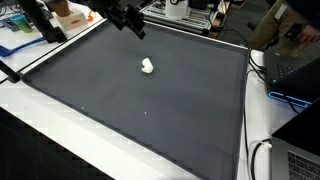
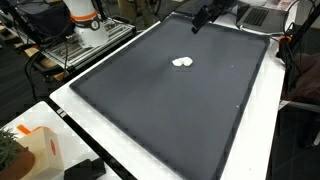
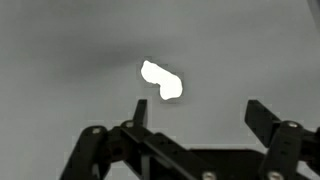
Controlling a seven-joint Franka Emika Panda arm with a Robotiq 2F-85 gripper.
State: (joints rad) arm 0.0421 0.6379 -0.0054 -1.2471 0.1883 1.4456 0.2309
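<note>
One white lump (image 1: 147, 66) lies alone on the dark grey mat (image 1: 150, 115), in the mat's far half, and we find it in both exterior views. The mat covers most of a white bench (image 1: 60, 135).

The gripper (image 1: 138, 33) hangs over the mat's far edge, well apart from the lump and off the surface. We see its jaws spread wide with nothing between them.

An exterior view takes in a laptop (image 1: 297, 62) at the right, beyond the mat. From the opposite side, we instead get the arm's white base (image 2: 84, 22) at the far left and an orange-and-white box (image 2: 42, 152) at the near left corner, while the gripper (image 2: 199, 20) is only a dark shape there.

Only the wrist view shows the gap clearly. Its two black fingers (image 3: 140, 112) stand far apart around the gripper (image 3: 198, 110). The lump (image 3: 162, 82) glows overexposed just beyond them, closer to the left finger than the right and touching neither. Its shape is blurred there, so we cannot tell what it is made of.
</note>
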